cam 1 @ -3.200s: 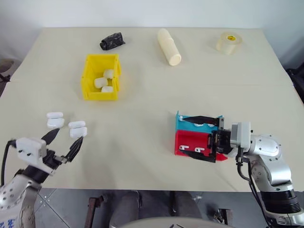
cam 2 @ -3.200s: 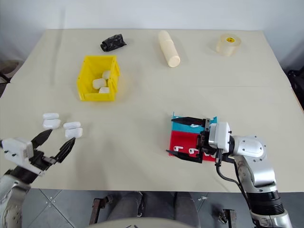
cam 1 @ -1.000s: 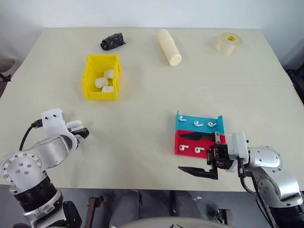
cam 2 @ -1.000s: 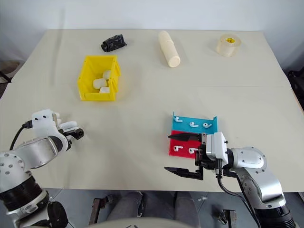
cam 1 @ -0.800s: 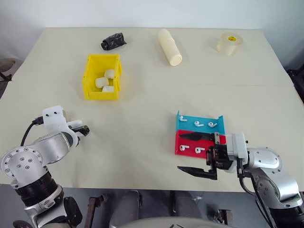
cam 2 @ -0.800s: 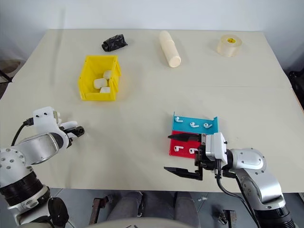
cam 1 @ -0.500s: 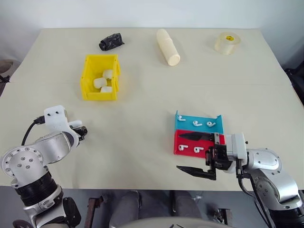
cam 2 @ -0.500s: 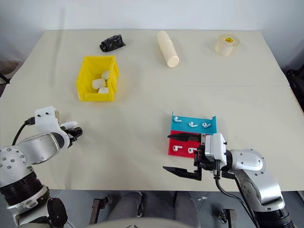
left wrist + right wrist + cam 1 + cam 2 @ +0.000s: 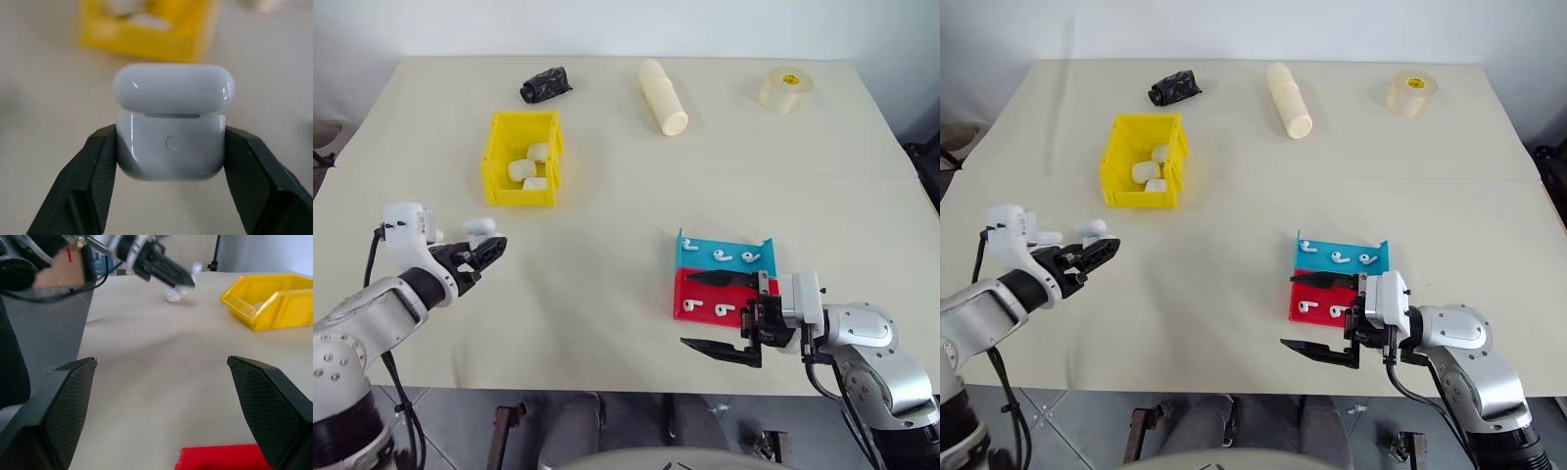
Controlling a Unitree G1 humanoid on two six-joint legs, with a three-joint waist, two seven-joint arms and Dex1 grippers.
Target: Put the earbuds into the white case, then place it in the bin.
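My left gripper (image 9: pixel 487 247) is shut on a white case (image 9: pixel 171 126), held a little above the table's left side, lid upward. Another white case (image 9: pixel 172 295) lies on the table beneath it. Further back stands the yellow bin (image 9: pixel 490 157), with several white cases inside. Three earbuds (image 9: pixel 722 257) lie in the blue tray (image 9: pixel 762 249), and two more earbuds (image 9: pixel 724 310) in the red tray (image 9: pixel 705 292). My right gripper (image 9: pixel 686 310) is open at the red tray's near side, one finger over the tray and the other past its front edge, holding nothing.
At the back of the table lie a black crumpled object (image 9: pixel 545 84), a cream cylinder (image 9: pixel 662 96) and a roll of tape (image 9: pixel 788 88). Open tabletop stretches between the bin and the trays.
My left gripper has closed on a white case, lifted it off the table and swung to point forward and right. The right gripper has stayed open but shifted toward the table's near edge.
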